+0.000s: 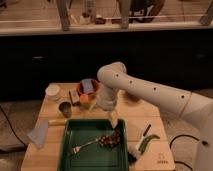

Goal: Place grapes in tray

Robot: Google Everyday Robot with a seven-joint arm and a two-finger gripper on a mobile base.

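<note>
A dark bunch of grapes (109,139) lies inside the green tray (75,154) at its right side, next to a fork (82,146). My gripper (114,124) hangs from the white arm just above the tray's far right corner, right above the grapes. The arm comes in from the right.
On the wooden table behind the tray stand a white cup (52,91), a metal cup (65,108), an orange bowl with a blue item (89,88) and an orange object (86,103). A cloth (38,135) lies left of the tray. A green item (148,142) and a dark pen (146,130) lie to the right.
</note>
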